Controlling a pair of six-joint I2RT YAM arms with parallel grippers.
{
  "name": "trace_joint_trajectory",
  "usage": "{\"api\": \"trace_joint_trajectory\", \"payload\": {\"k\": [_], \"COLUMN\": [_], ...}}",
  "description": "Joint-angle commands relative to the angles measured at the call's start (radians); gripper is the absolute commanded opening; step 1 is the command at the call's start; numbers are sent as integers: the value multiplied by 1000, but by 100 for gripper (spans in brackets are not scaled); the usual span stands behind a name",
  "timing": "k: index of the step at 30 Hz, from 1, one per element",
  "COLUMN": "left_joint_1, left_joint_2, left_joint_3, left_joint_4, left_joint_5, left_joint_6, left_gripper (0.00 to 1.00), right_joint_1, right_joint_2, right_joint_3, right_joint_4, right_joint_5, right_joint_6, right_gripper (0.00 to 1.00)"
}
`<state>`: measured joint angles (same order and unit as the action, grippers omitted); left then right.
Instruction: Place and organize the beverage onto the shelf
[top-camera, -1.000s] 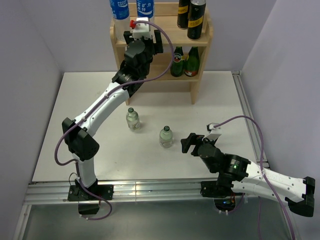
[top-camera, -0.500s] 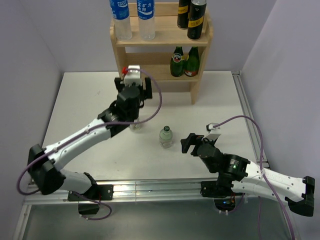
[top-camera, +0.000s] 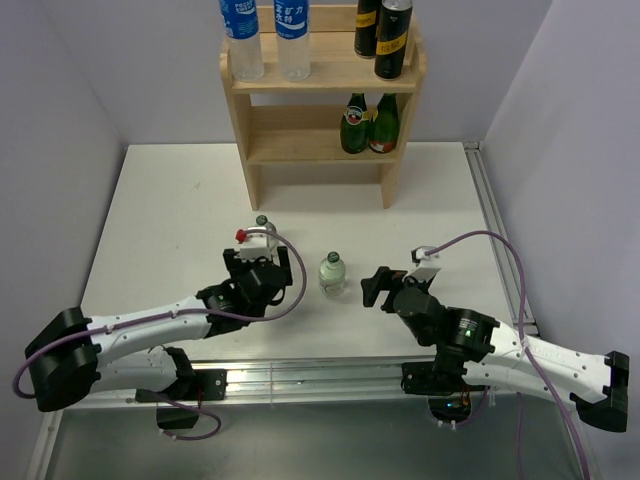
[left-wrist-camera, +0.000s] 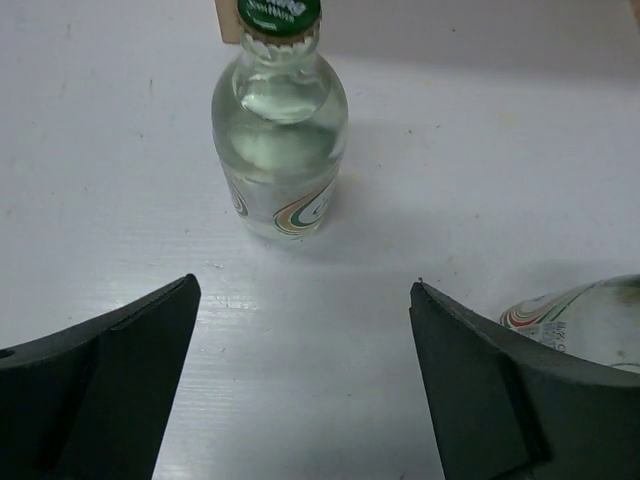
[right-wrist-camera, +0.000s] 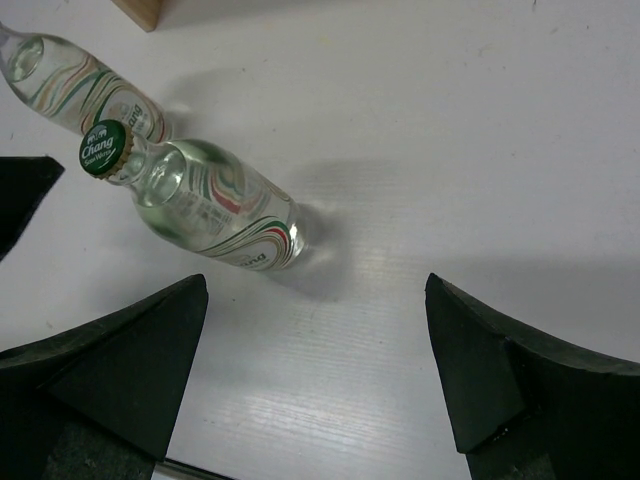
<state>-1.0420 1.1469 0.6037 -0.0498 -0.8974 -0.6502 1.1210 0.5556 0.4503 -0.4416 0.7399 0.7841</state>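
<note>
The wooden shelf (top-camera: 322, 80) stands at the back. Its top board holds two blue-labelled water bottles (top-camera: 242, 38) (top-camera: 292, 36) and two dark cans (top-camera: 392, 40). Two short green-capped bottles stand on the table: the left one (top-camera: 262, 224) (left-wrist-camera: 280, 150) and the right one (top-camera: 331, 273) (right-wrist-camera: 215, 205). My left gripper (top-camera: 260, 256) (left-wrist-camera: 305, 300) is open and empty, low over the table just short of the left bottle. My right gripper (top-camera: 374, 285) (right-wrist-camera: 315, 290) is open and empty, just right of the right bottle.
Two dark green glass bottles (top-camera: 368, 124) with red labels stand on the shelf's lower tier. The right bottle shows at the edge of the left wrist view (left-wrist-camera: 585, 315). A shelf leg (right-wrist-camera: 140, 12) is beyond the bottles. The table's metal rail (top-camera: 300, 378) runs along the front.
My left arm has drawn back from the shelf's top board and come down to the table just short of the left short bottle. The right arm has not moved.
</note>
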Motion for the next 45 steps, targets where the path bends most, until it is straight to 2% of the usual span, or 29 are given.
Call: {"api": "trace_joint_trajectory", "payload": {"k": [1,8,14,20,28,30,31,38,40,44,45], "left_joint_1": [5,149,241,292,333,335,335,339,339,309,304], "left_joint_2": [71,292,396,514,628,639,645,651,610,456,424], "left_joint_3": [-22,-27,-19,17,68,73,70,71,73,109,154], "left_joint_4": [149,401,505,623,734,757,786,798,774,606,506], "left_joint_5": [-26,106,161,184,204,195,192,183,173,135,130], "left_joint_6": [-59,61,118,191,216,227,230,242,245,268,271], "left_gripper": [93,89,89,89,86,79,67,24,17,4,1], "right_joint_1": [7,8,8,10,8,8,10,8,10,8,8], "right_joint_2": [15,9,20,27,40,43,44,46,46,41,40], "right_joint_3": [8,7,10,11,13,11,13,13,13,11,11], "right_joint_4": [21,20,18,23,26,26,24,26,26,26,26], "right_joint_5": [21,15,13,15,16,18,18,19,24,26,26], "right_joint_6": [6,6,6,3,1,1,1,0,1,3,3], "right_gripper": [96,96,96,96,96,96,96,96,96,96,96]}}
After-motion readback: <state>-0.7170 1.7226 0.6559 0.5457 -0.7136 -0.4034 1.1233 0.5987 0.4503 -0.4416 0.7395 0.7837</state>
